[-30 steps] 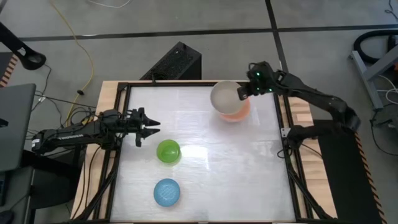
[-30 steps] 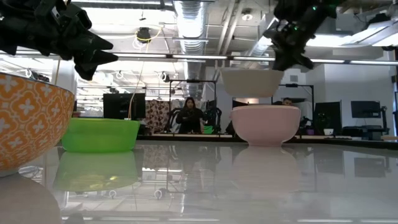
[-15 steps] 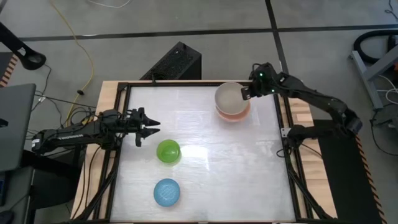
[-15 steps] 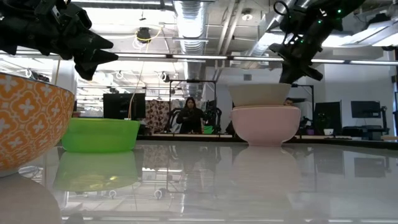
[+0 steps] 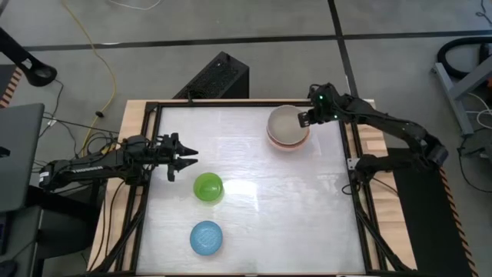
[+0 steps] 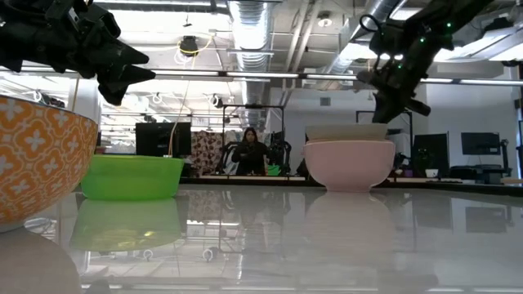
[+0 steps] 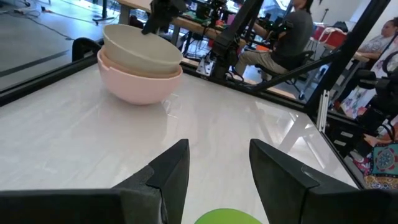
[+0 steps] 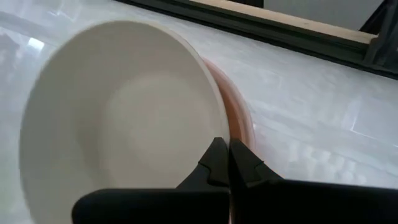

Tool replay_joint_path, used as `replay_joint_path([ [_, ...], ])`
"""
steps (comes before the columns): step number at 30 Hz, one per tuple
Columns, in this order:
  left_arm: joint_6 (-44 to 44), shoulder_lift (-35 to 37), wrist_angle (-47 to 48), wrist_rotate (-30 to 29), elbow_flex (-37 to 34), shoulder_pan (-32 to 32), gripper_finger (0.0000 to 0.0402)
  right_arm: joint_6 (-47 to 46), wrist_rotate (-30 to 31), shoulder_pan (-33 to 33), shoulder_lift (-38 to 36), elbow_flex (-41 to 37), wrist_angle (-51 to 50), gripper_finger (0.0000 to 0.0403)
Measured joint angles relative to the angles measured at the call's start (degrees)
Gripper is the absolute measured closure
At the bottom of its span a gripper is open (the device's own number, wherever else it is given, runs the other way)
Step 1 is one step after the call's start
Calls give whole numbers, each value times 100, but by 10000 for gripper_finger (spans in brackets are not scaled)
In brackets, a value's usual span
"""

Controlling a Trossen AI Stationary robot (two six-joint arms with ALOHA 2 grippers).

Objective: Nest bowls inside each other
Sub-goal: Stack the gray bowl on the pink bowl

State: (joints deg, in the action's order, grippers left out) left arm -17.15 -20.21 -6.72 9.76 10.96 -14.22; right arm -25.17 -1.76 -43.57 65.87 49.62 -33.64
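Note:
A cream-white bowl [image 5: 286, 123] sits inside the salmon-pink bowl [image 5: 292, 145] at the table's far right. My right gripper [image 5: 304, 119] is shut on its rim. In the low view only the cream bowl's rim [image 6: 347, 131] shows above the pink bowl [image 6: 350, 163]. A green bowl [image 5: 207, 187] and a light blue bowl [image 5: 206, 238] stand on their bases left of the middle. My left gripper [image 5: 188, 158] hovers open and level by the left edge, holding nothing, just beyond the green bowl. My right gripper pinches the cream-white bowl's rim [image 8: 214, 134] on the side toward the table's right edge, one finger inside the bowl and one outside. The fingers slant down from the far right. The bowl is upright, slightly tilted, its lower part down inside the pink bowl [image 8: 239, 112].
An orange patterned bowl [image 6: 33, 155] stands close to the low camera at the left. A black frame [image 5: 350, 154] runs round the table. Bare table top lies between the green bowl and the pink bowl. People sit in the room beyond.
My right gripper has sunk, still shut on the cream-white bowl, drifting a little toward the right edge. The bowl hung clear above the pink bowl a second ago; now it has dropped into it.

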Motion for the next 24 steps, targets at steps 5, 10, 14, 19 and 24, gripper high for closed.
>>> replay_joint_path([
  [5, 0, 0, -2, -1, 0, -2, 244, 8, 1, 19, 0, -41, -23, 395],
  [10, -2, 0, -2, -2, 0, -2, 244, 13, 195, 120, -2, -41, -31, 346],
  [14, -7, 0, -2, -2, 0, -2, 244, 228, 381, 133, -2, -39, -31, 307],
  [19, -15, 0, 14, -2, 0, -2, 244, 318, 520, 159, -2, -30, 2, 273],
  [24, -21, -2, 28, -2, 0, -2, 244, 534, 627, 159, 0, 190, -24, 250],
])
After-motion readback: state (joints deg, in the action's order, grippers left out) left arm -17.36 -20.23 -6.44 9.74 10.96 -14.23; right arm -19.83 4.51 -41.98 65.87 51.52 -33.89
